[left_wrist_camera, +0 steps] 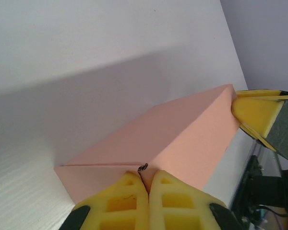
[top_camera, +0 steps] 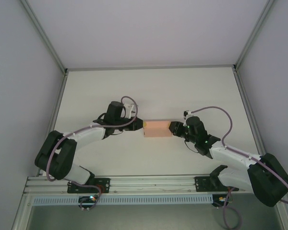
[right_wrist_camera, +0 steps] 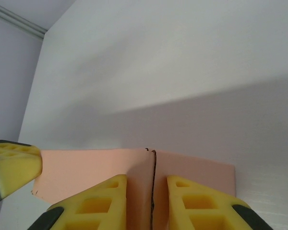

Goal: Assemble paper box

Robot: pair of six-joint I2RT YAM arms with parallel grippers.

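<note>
Over the middle of the white tabletop (top_camera: 153, 91) the two tools hold up the paper box (top_camera: 157, 129), a closed salmon-pink block with its long side running from 9 to 3 o'clock. At the box's 9 o'clock end the left tool (top_camera: 142, 125) has its fingers pressed together, tips against the card. At the 3 o'clock end the right tool (top_camera: 172, 128) has its yellow fingers (right_wrist_camera: 110, 191) slightly apart with pink card between them.

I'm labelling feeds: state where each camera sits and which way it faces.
Top external: above and behind the bases, looking down on the table, both arms, paper box.
Left wrist: past left gripper toward the box's end.
Right wrist: past right gripper toward the opposite end.
Shared: wrist views show the box and the opposite gripper's finger.
</note>
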